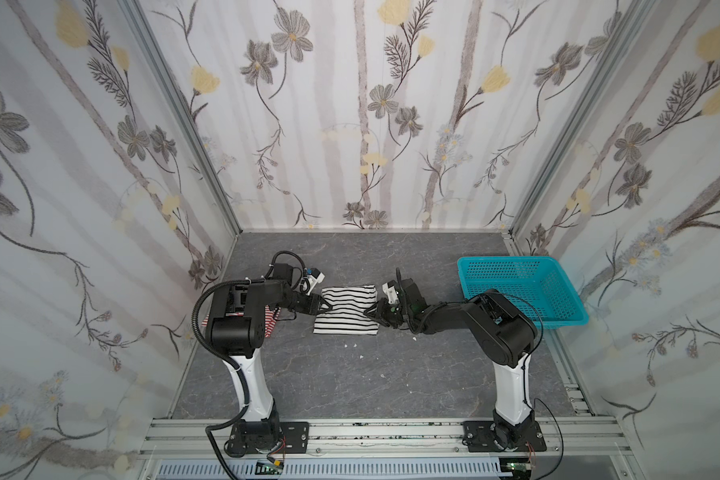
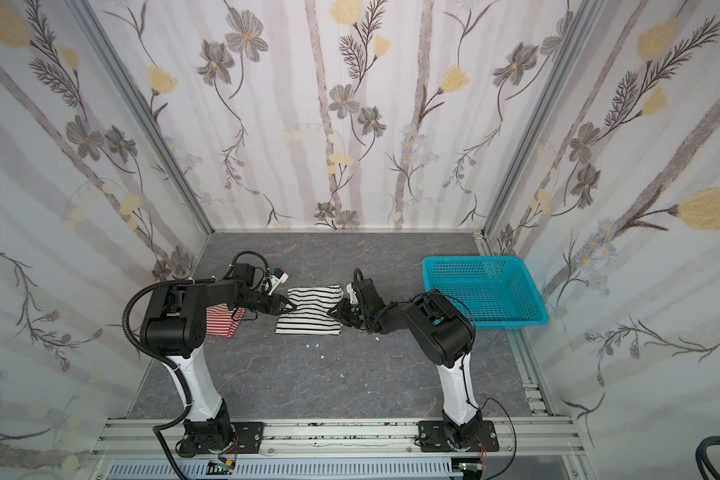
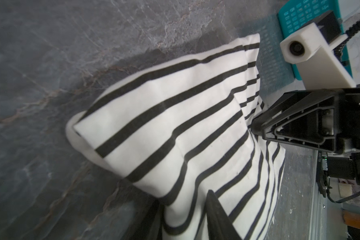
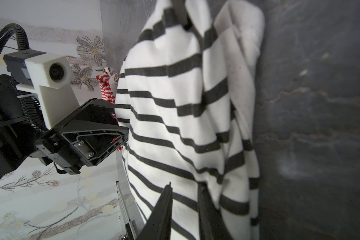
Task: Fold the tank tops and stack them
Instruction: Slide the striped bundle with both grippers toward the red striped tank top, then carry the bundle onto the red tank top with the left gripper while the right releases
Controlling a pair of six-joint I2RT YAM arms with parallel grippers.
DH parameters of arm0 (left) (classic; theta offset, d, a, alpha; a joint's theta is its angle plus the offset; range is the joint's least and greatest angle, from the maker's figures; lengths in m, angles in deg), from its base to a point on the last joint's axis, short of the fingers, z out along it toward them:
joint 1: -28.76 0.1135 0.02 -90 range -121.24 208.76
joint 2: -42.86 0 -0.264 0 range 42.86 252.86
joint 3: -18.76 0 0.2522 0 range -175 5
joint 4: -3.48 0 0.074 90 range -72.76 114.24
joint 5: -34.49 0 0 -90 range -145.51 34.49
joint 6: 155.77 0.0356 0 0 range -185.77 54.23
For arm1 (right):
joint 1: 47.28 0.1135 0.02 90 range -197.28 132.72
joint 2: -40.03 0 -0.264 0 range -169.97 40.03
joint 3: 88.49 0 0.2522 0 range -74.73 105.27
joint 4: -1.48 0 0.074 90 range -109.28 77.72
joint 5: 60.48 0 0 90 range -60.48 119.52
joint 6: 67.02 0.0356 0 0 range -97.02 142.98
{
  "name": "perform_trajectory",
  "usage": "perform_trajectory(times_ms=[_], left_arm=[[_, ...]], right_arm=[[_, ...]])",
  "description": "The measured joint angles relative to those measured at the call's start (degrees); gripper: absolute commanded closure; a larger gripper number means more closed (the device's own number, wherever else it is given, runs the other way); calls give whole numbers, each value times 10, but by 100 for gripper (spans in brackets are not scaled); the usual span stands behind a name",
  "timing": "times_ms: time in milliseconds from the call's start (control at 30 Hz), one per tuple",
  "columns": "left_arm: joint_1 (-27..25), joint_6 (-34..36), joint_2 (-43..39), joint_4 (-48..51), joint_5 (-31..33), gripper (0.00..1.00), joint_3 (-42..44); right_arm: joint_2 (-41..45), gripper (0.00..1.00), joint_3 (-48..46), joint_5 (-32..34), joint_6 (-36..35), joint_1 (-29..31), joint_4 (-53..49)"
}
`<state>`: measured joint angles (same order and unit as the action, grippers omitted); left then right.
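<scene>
The black-and-white striped tank top [image 1: 346,309] [image 2: 308,312] lies folded mid-table. My left gripper [image 1: 327,307] [image 3: 183,197] is at its left edge, shut on a bulge of that cloth. At the opposite edge my right gripper [image 1: 371,312] [image 4: 186,185] is still open over the striped cloth [image 4: 175,116]. Each wrist view shows the other gripper at the far edge of the top. The red-and-white striped tank top [image 1: 269,324] [image 2: 221,322] lies at the left, mostly hidden under my left arm; a bit of it [image 4: 106,87] shows in the right wrist view.
A turquoise mesh basket [image 1: 516,260] [image 2: 474,259] stands at the back right, nothing visible inside. A few small white scraps [image 1: 354,345] lie on the grey marbled table in front of the top. Flowered walls close in the left, back and right sides.
</scene>
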<state>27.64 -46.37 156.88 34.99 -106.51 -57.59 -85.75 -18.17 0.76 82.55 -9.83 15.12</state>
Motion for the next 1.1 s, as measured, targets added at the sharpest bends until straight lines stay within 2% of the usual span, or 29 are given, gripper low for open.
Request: perform_trajectory(times_ms=[67,100,200,300,433,633,867,1100], left_arm=[[0,-7,7,6,-4,96,-5],[0,-13,9,11,-9,100,-5],[2,-15,2,23,-3,100,-6],[9,-16,-24,45,16,100,-5],[36,2,-71,77,41,100,-11],[80,82,-124,158,102,100,-44],[117,186,-174,261,188,100,-92],[162,266,-189,343,238,100,-163]], right_arm=[[2,75,-3,0,4,1,2],[3,75,-5,0,4,1,2],[14,73,-12,0,6,2,-4],[28,67,-16,1,6,2,-17],[54,65,-17,-3,3,2,-30],[63,65,-6,-5,-6,-2,-47],[31,65,13,-10,-7,-1,-46],[26,65,30,-13,-5,0,-47]])
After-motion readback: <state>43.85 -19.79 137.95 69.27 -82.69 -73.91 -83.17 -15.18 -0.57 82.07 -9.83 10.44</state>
